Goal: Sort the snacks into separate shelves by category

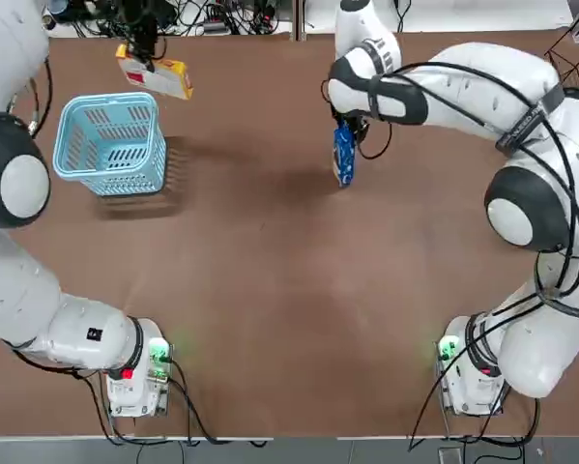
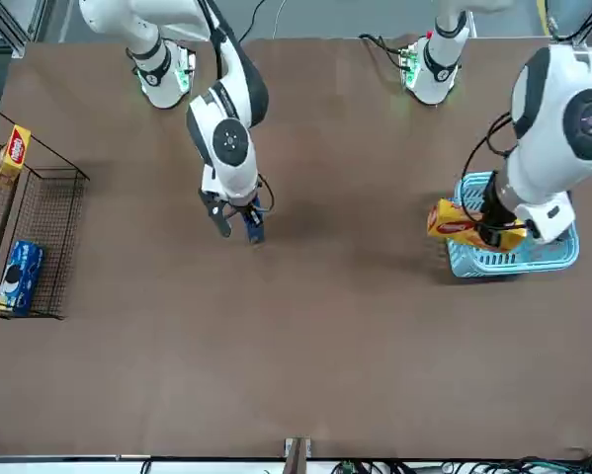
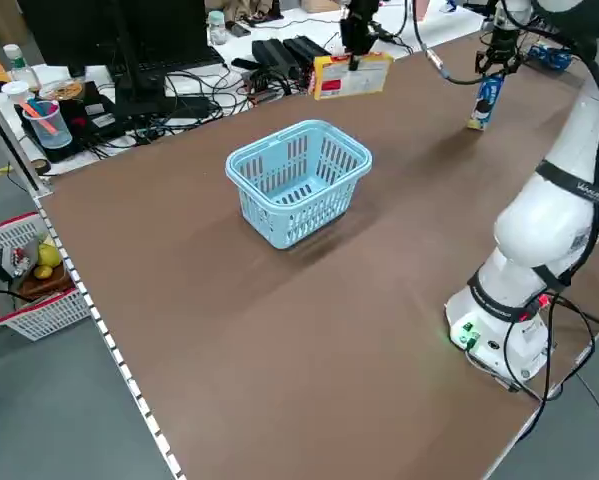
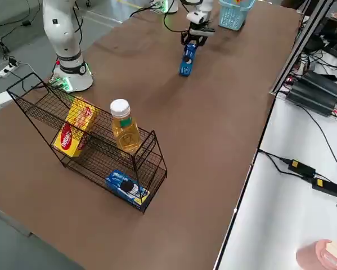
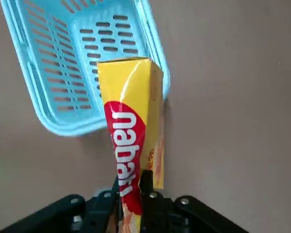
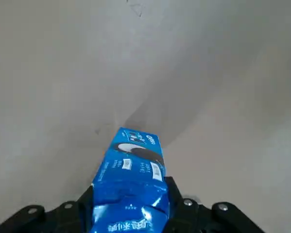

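Blue packet (image 6: 130,179) gripped in my right end effector (image 6: 130,204), above the brown desk (image 1: 270,290).
Left end effector (image 5: 130,194) clamps a yellow box (image 5: 130,121).

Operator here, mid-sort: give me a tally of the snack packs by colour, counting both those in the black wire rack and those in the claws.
Yellow boxes: 2 (one in the rack, one in the left claw)
Blue packs: 2 (one in the rack, one in the right claw)
Total: 4
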Controlling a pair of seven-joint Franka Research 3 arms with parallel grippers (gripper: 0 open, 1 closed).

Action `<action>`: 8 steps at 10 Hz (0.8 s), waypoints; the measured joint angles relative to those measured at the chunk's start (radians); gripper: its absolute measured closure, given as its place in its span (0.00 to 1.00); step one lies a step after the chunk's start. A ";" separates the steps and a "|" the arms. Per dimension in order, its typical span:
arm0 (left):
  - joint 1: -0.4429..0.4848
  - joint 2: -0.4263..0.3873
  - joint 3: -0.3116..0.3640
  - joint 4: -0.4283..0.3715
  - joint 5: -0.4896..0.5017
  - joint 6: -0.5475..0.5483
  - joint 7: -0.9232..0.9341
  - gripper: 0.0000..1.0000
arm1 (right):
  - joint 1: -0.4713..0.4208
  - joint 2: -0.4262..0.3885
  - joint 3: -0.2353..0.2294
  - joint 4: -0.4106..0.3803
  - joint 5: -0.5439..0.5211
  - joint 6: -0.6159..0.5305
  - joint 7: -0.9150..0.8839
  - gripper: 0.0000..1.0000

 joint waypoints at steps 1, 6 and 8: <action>-0.044 0.026 -0.002 0.011 0.000 0.000 -0.038 0.83 | -0.019 -0.008 0.000 0.000 -0.029 -0.057 -0.082 0.44; -0.245 0.189 -0.004 0.155 -0.043 0.058 -0.249 0.83 | -0.129 -0.017 -0.003 -0.002 -0.201 -0.269 -0.517 0.44; -0.302 0.232 -0.004 0.179 -0.043 0.134 -0.356 0.83 | -0.184 -0.018 -0.004 -0.006 -0.271 -0.312 -0.674 0.44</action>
